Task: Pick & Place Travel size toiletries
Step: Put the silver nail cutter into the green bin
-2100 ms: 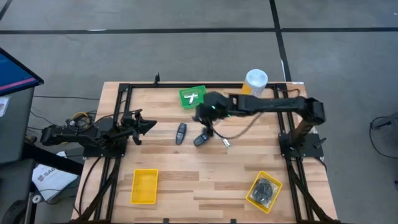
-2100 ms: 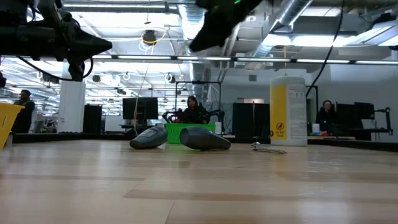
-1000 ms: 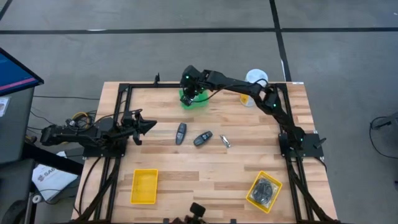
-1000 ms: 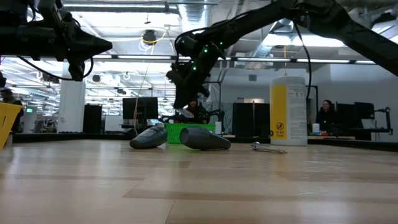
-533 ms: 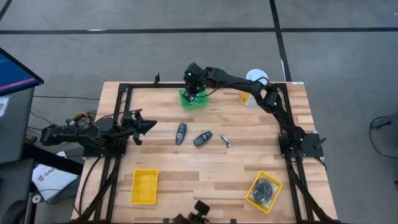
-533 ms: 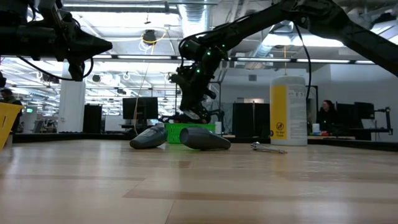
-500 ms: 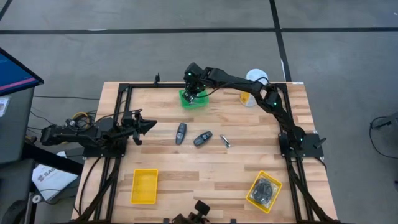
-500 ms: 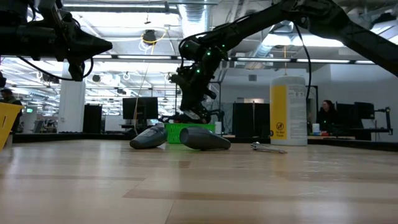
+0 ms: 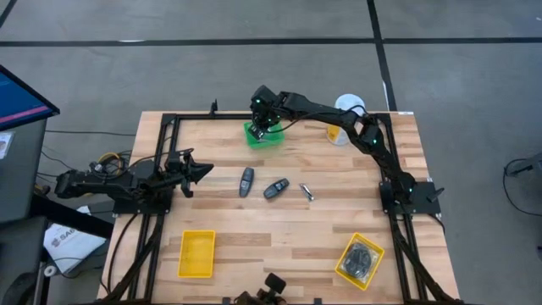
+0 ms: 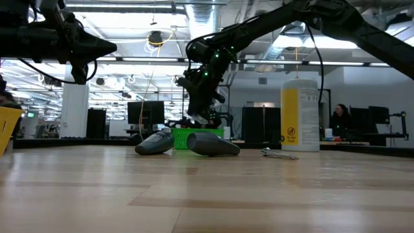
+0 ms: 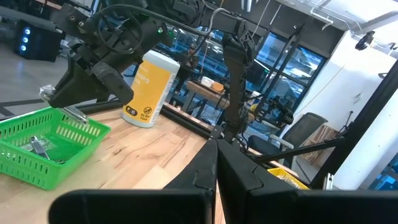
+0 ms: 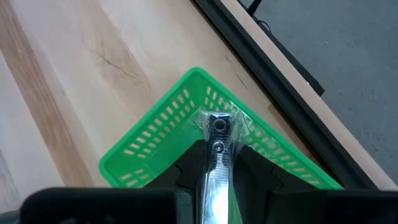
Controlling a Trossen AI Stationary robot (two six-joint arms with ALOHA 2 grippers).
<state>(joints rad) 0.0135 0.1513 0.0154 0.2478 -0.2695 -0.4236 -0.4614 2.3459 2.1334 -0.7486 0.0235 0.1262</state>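
Above the table, in the high view, I see my right gripper (image 9: 264, 121) stretched to the far edge, hanging over the green tray (image 9: 257, 136). My left gripper (image 9: 201, 171) waits at the left side, its jaws closed and empty. Two dark oval pieces (image 9: 246, 180) lie side by side mid-table, with a slim silvery piece (image 9: 306, 192) just right of them. A yellow tray (image 9: 361, 260) at the near right holds black bundles (image 9: 362, 257); another yellow tray (image 9: 196, 253) sits near left. The white-and-yellow canister (image 9: 348, 110) stands at the far right.

In the low view, the right gripper (image 10: 200, 116) hangs just over the green tray (image 10: 194, 137), behind the two oval pieces.

From the left wrist, I see the right gripper (image 11: 59, 99) above the green tray (image 11: 37, 168), a silvery piece (image 11: 76, 114) at its tips and more metal (image 11: 36, 145) lying in the tray.

From the right wrist, the jaws are closed on a metal nail clipper (image 12: 217, 149) in clear wrap, poised over the tray's corner (image 12: 198, 77).
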